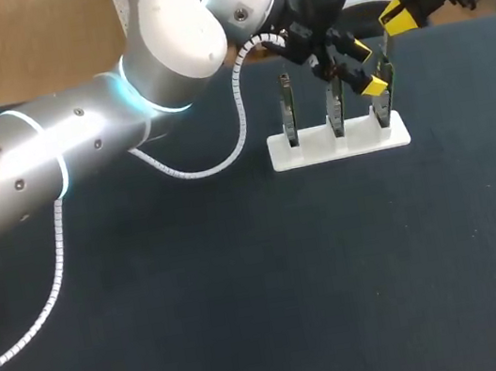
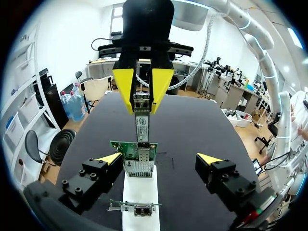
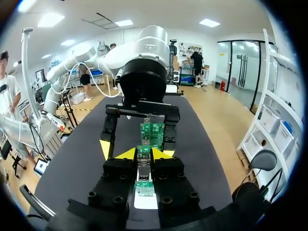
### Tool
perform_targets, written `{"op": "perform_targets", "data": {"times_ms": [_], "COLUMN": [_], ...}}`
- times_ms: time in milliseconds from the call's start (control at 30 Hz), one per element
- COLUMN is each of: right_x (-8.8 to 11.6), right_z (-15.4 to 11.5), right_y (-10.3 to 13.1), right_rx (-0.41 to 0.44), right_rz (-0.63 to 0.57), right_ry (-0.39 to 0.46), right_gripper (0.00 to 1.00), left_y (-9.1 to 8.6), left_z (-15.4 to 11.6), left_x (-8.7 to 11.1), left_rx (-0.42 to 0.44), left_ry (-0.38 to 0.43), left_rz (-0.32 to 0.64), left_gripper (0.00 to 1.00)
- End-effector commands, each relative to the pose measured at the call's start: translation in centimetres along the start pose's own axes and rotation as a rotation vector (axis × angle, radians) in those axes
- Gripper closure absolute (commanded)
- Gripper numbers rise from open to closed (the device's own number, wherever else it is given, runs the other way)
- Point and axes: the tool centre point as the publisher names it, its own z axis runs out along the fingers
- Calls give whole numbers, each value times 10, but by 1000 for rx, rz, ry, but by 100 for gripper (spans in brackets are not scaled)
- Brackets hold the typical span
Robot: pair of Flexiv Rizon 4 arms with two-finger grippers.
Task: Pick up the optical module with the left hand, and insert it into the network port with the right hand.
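Over the right end of the white stand point(image 2: 139, 192), as the head view has it, the right end effector point(image 2: 143, 103) reaches in at a slant, its yellow tips closed from two sides on the upper end of the module point(image 2: 142, 126). The module's long axis is upright, at an angle to those fingers, and its free end points straight down at the port point(image 2: 138, 166), the metal cage on the green card point(image 2: 126, 149) standing in the stand. From where the left wrist camera looks, that lower end meets the port's mouth. Whether it has gone in at all, or only rests at the lip, I cannot tell.

So the whole matter lies along one line. The port is directly below the module, mouth up, and the push I would expect is straight down along the module's length. Any lean to one side would likely jam it against the cage edge.

The left end effector point(image 2: 160, 158) is spread wide and holds nothing. It sits well above the dark counter point(image 2: 192, 125), one finger to each side of the card and clear of it. It is the nearer of the two to the card's foot, yet the right one alone has the module. Another card stands closer to the left wrist on the same stand.
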Motion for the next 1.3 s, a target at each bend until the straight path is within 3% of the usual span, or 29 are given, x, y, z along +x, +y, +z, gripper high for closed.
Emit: {"op": "perform_targets", "data": {"times_ms": [33, 767, 1067, 1300], "right_x": [0, 5, -7, -4], "right_z": [3, 9, 4, 7], "right_y": [-5, -2, 2, 4], "right_rx": [-14, -11, 7, 5], "right_rz": [-3, 18, -10, -15], "right_ry": [13, 26, 15, 44], "right_gripper": [100, 100, 100, 100], "left_y": [2, 2, 2, 2], "left_z": [1, 1, 1, 1], "left_x": [-1, -1, -1, -1], "left_rx": [5, 5, 5, 5], "left_ry": [4, 4, 4, 4], "left_rz": [1, 1, 1, 1], "left_gripper": [0, 0, 0, 0]}}
